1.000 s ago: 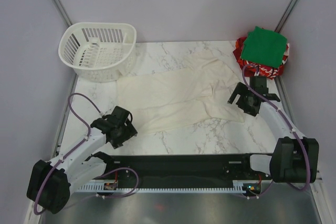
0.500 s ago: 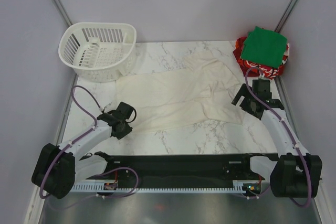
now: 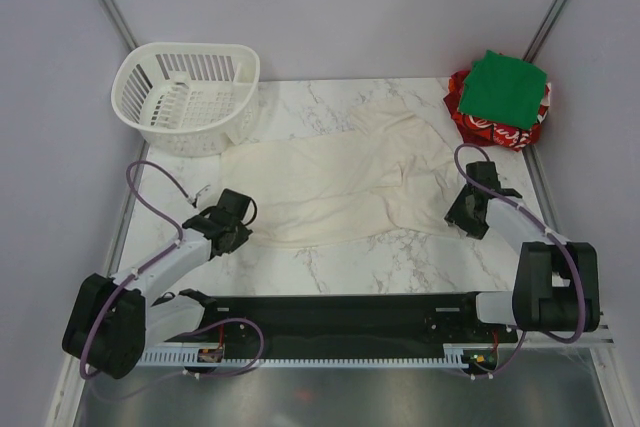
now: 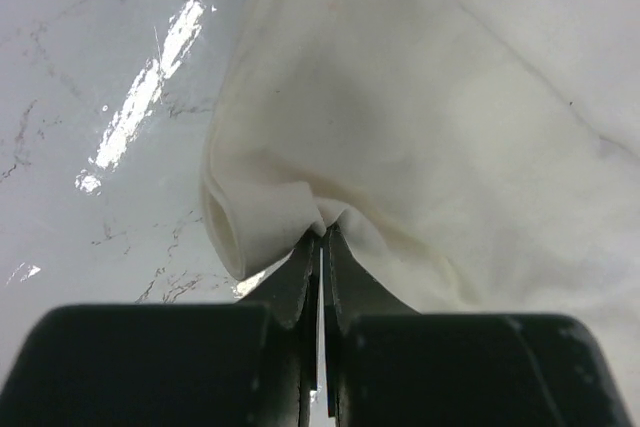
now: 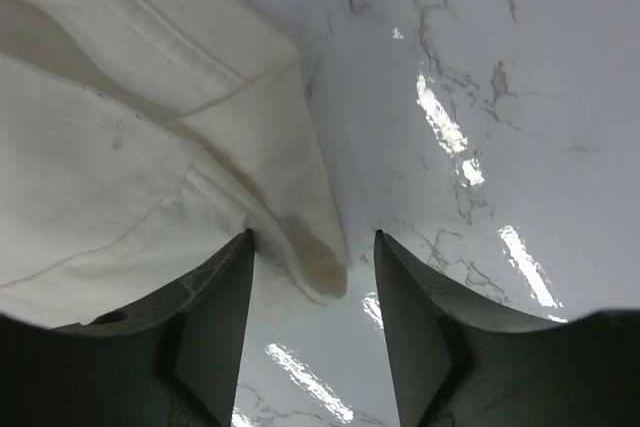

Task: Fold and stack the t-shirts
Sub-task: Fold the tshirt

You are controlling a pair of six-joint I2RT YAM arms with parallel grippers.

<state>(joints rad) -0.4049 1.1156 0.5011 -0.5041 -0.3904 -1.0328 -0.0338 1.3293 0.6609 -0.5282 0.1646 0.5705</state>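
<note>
The cream t-shirt (image 3: 340,182) lies spread out and wrinkled across the middle of the marble table (image 3: 400,257). My left gripper (image 3: 243,221) is at its near-left edge. In the left wrist view, this gripper (image 4: 322,235) is shut on a pinched fold of the cream t-shirt (image 4: 450,127). My right gripper (image 3: 466,215) is at the shirt's near-right corner. The right wrist view shows this gripper (image 5: 312,242) open, with the cream corner (image 5: 310,247) lying between its fingers. A folded green t-shirt (image 3: 506,87) rests on the red t-shirt (image 3: 490,130) at the back right.
A white slotted basket (image 3: 190,97) stands at the back left corner. Grey walls close in the table on three sides. The black base rail (image 3: 340,312) runs along the near edge between the arms.
My left gripper reached forward to the shirt's near-left edge and shut on it. My right gripper dropped to the near-right corner and its jaws narrowed around the cloth.
</note>
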